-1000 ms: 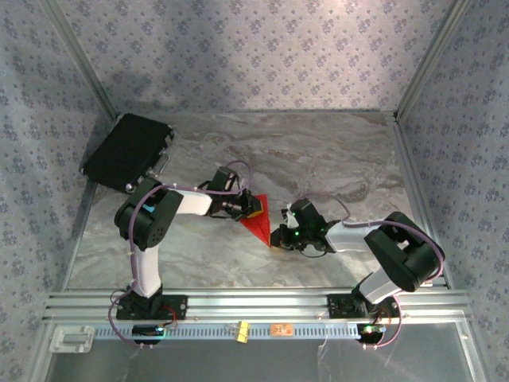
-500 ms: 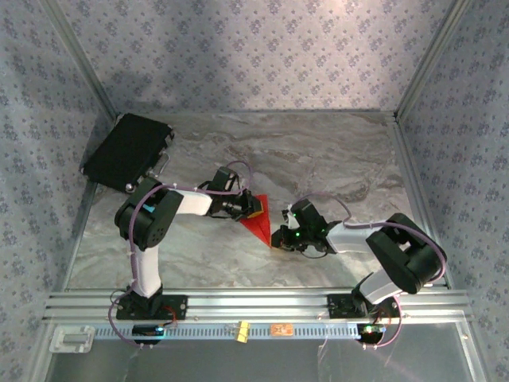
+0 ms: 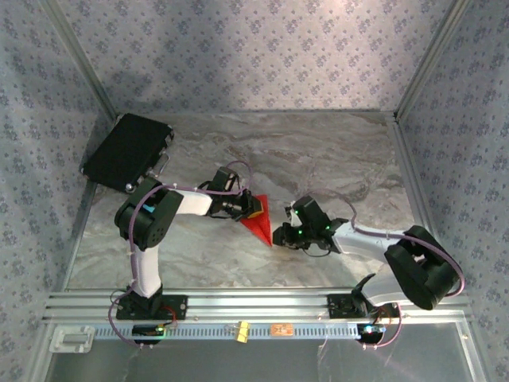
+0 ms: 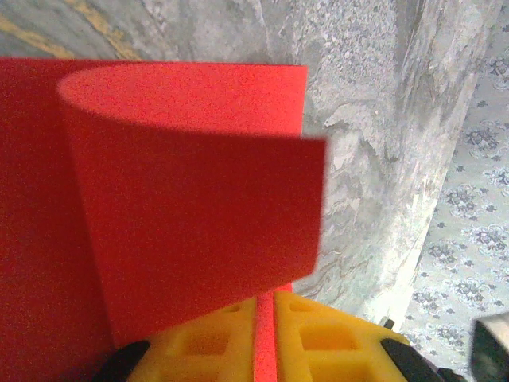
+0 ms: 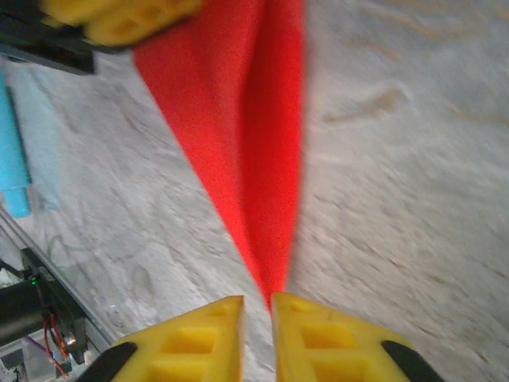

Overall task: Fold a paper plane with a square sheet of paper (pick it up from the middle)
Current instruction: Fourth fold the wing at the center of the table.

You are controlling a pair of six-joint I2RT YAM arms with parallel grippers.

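The red square sheet of paper (image 3: 256, 224) lies mid-table, folded into a narrow pointed wedge with its tip toward the right arm. My left gripper (image 3: 248, 208) is shut on the wide end. In the left wrist view the paper (image 4: 191, 223) passes between the yellow fingers (image 4: 215, 342), and one flap curls up over them. My right gripper (image 3: 277, 237) sits at the pointed tip. In the right wrist view its jaws (image 5: 257, 306) stand slightly open, with bare table in the gap and the paper's tip (image 5: 266, 263) just ahead of them.
A black rectangular case (image 3: 127, 151) lies at the back left against the wall. A blue part of my left arm shows to one side of the paper. The metal rail (image 3: 254, 306) runs along the near edge. Patterned walls enclose three sides.
My right gripper has opened off the paper's tip and pulled back a little, and its arm has swung to the right. The left gripper and the paper have stayed put.
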